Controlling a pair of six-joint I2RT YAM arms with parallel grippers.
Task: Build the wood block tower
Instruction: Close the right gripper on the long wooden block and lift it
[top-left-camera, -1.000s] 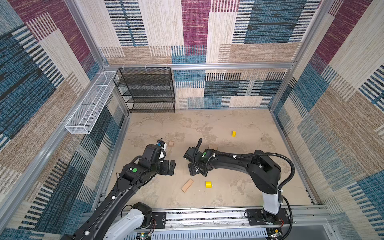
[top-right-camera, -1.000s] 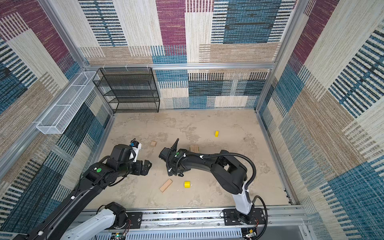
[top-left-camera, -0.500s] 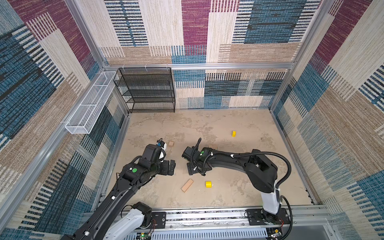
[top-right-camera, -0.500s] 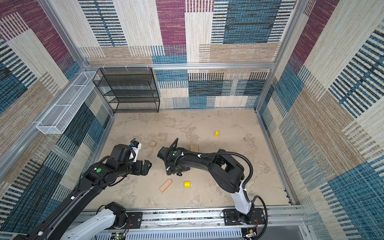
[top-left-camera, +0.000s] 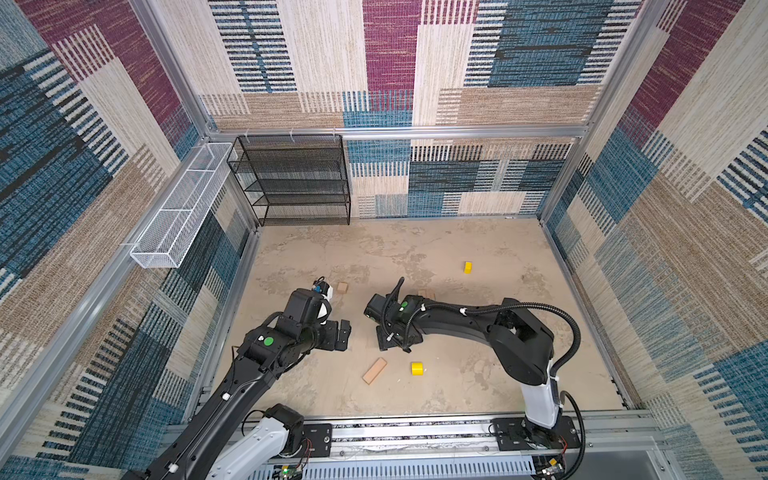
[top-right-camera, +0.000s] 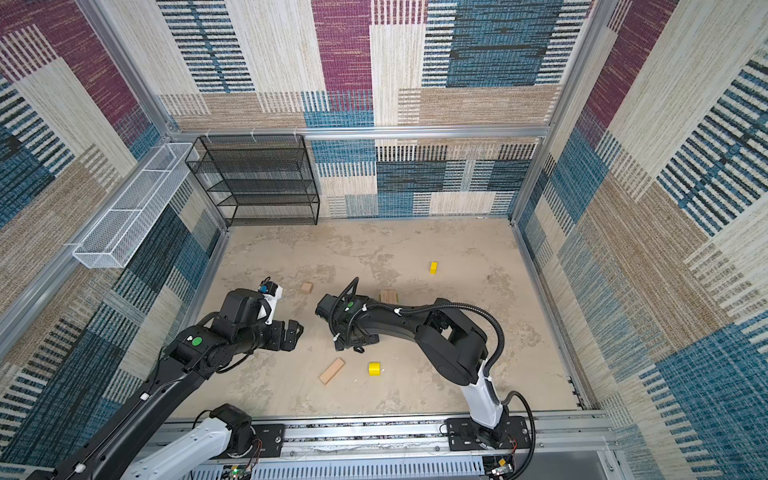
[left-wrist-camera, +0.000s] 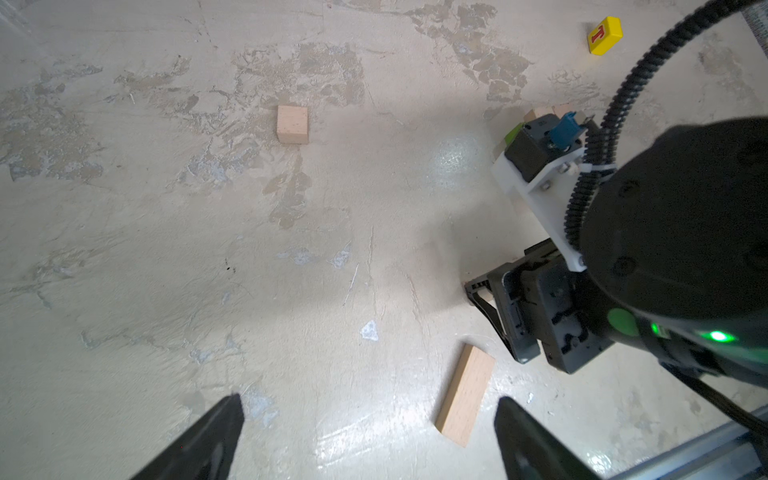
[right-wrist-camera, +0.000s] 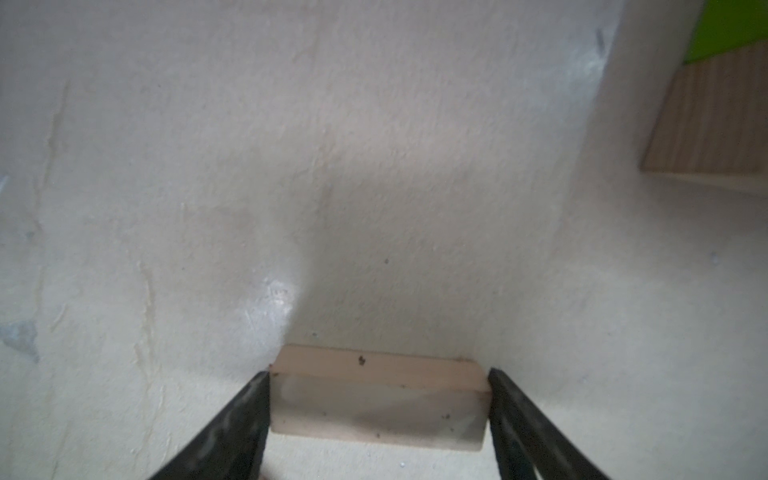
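Tan plank (right-wrist-camera: 376, 405): flat on the table (right-wrist-camera: 291, 166), long axis spanning the gap of the right gripper (right-wrist-camera: 379, 376), whose jaws are pressed to its two short ends. The started tower (right-wrist-camera: 706, 116), tan with lime green, is sited near, closer to the right arm. Left gripper (left-wrist-camera: 369, 401): held spread and empty, well apart. Lettering: a red mark, seemingly a T, is noted on one yellow piece (left-wrist-camera: 604, 35); nothing else is legible.

Robot lab test cell, patterned fabric walls (top-left-camera: 386, 62), aluminium frame (top-left-camera: 415, 132), floor-mounted base rail (top-left-camera: 415, 434).
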